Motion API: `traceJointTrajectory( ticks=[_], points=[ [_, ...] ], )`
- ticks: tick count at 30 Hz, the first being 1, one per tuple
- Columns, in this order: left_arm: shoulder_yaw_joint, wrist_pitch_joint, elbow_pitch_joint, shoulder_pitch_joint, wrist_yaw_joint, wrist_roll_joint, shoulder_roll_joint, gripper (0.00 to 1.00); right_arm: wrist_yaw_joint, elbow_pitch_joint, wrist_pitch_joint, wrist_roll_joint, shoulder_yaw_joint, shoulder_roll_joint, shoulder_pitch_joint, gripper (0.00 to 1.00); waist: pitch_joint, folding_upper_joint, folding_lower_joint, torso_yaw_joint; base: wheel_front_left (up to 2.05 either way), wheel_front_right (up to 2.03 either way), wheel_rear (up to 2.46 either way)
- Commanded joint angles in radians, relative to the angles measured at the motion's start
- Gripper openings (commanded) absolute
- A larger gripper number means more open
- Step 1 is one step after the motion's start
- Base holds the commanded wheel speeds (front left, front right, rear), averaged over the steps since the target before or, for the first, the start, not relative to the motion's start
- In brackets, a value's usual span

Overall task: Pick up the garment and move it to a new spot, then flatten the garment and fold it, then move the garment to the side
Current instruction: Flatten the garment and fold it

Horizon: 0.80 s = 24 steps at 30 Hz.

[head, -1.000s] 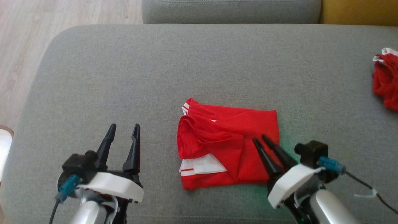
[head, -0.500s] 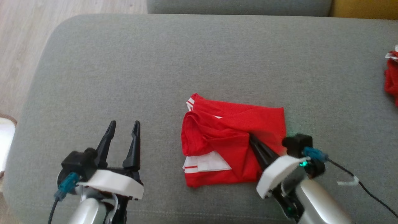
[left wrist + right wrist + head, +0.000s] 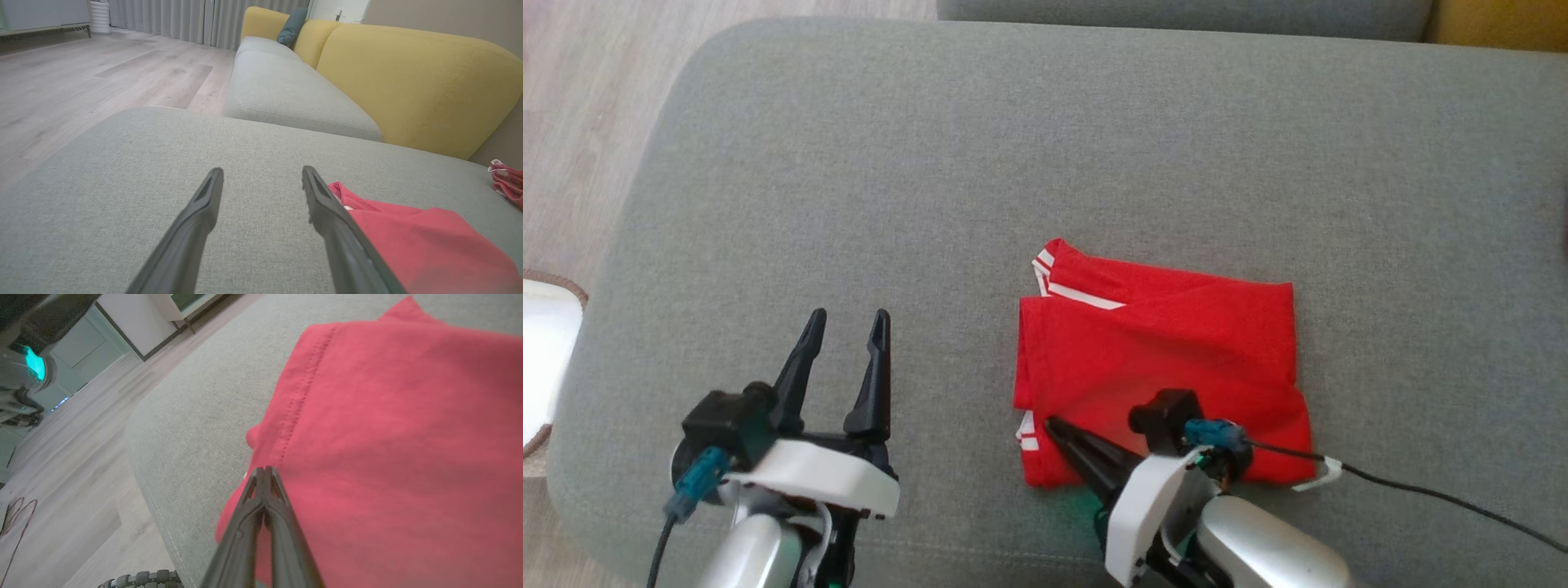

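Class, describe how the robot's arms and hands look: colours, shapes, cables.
The left hand and right hand each have two long, tapered black fingers, a white shell, a black camera block and a teal plug with a dark cable. Forearms are silvery.

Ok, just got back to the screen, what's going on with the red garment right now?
The red garment lies folded into a rough rectangle on the grey cushion. The right pincer is shut, its tips at the garment's near left corner; whether it pinches cloth is unclear. The left pincer is open over bare cushion, apart from the garment.
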Motion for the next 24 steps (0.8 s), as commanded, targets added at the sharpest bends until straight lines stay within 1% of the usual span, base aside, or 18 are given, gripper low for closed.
traceJointTrajectory(
  ticks=[1, 4, 6, 7, 9, 10, 11, 12, 13, 17, 18, 20, 21, 24],
  points=[
    [0.044, -0.012, -0.034, -0.047, 0.003, 0.007, 0.005, 1.00, 0.007, -0.015, -0.024, 0.015, 0.033, 0.018, -0.036, 0.00, 0.002, 0.0000, 0.0000, -0.002, 0.00, 0.00, 0.00],
    [0.047, -0.012, -0.034, -0.047, 0.003, 0.008, 0.003, 1.00, 0.007, -0.001, -0.076, 0.032, 0.056, 0.014, -0.067, 0.00, 0.002, 0.0000, 0.0000, -0.007, 0.00, 0.00, 0.00],
    [0.051, -0.012, -0.035, -0.045, 0.004, 0.009, 0.002, 1.00, 0.007, 0.005, -0.119, 0.029, 0.048, 0.008, -0.089, 0.00, 0.000, 0.0000, 0.0000, -0.012, 0.00, 0.00, 0.00],
    [0.055, -0.012, -0.037, -0.045, 0.004, 0.013, 0.001, 1.00, 0.007, 0.007, -0.151, 0.019, 0.021, 0.001, -0.106, 0.27, -0.005, 0.0000, 0.0000, -0.019, 0.00, 0.00, 0.00],
    [0.058, -0.012, -0.037, -0.046, 0.003, 0.017, -0.001, 1.00, 0.007, 0.003, -0.173, 0.003, -0.028, -0.005, -0.115, 0.46, -0.011, 0.0000, 0.0000, -0.027, 0.00, 0.00, 0.00],
    [0.059, -0.012, -0.037, -0.047, 0.003, 0.020, -0.003, 1.00, 0.007, -0.001, -0.180, -0.008, -0.057, -0.007, -0.117, 0.64, -0.016, 0.0000, 0.0000, -0.032, 0.00, 0.00, 0.00],
    [0.061, -0.012, -0.037, -0.047, 0.002, 0.023, -0.005, 1.00, 0.007, -0.008, -0.185, -0.023, -0.092, -0.009, -0.115, 0.87, -0.022, 0.0000, 0.0000, -0.037, 0.00, 0.00, 0.00],
    [0.062, -0.012, -0.036, -0.046, 0.003, 0.025, -0.008, 1.00, 0.007, -0.016, -0.188, -0.040, -0.131, -0.011, -0.109, 0.98, -0.029, 0.0000, 0.0000, -0.042, 0.00, 0.00, 0.00],
    [0.062, -0.012, -0.036, -0.044, 0.003, 0.029, -0.011, 1.00, 0.007, -0.025, -0.190, -0.058, -0.171, -0.012, -0.100, 1.00, -0.036, 0.0000, 0.0000, -0.047, 0.00, 0.00, 0.00],
    [0.068, -0.012, -0.036, -0.036, 0.007, 0.041, -0.025, 1.00, 0.007, -0.103, -0.192, -0.144, -0.359, -0.006, -0.033, 1.00, -0.061, 0.0000, 0.0000, -0.066, 0.00, 0.00, 0.00],
    [0.068, -0.012, -0.036, -0.036, 0.007, 0.041, -0.025, 1.00, 0.007, -0.103, -0.192, -0.144, -0.359, -0.006, -0.033, 1.00, -0.061, 0.0000, 0.0000, -0.066, 0.00, 0.00, 0.00],
    [0.071, -0.012, -0.035, -0.030, 0.009, 0.048, -0.033, 1.00, 0.007, -0.127, -0.192, -0.185, -0.445, 0.003, 0.012, 1.00, -0.071, 0.0000, 0.0000, -0.075, 0.00, 0.00, 0.00],
    [0.074, -0.012, -0.036, -0.024, 0.011, 0.056, -0.040, 1.00, 0.007, -0.155, -0.192, -0.223, -0.522, 0.014, 0.050, 1.00, -0.078, 0.0000, 0.0000, -0.084, 0.00, 0.00, 0.00],
    [0.080, -0.012, -0.039, -0.014, 0.015, 0.068, -0.049, 1.00, 0.007, -0.197, -0.192, -0.273, -0.616, 0.029, 0.099, 1.00, -0.082, 0.0000, 0.0000, -0.095, 0.00, 0.00, 0.00]
  ],
)
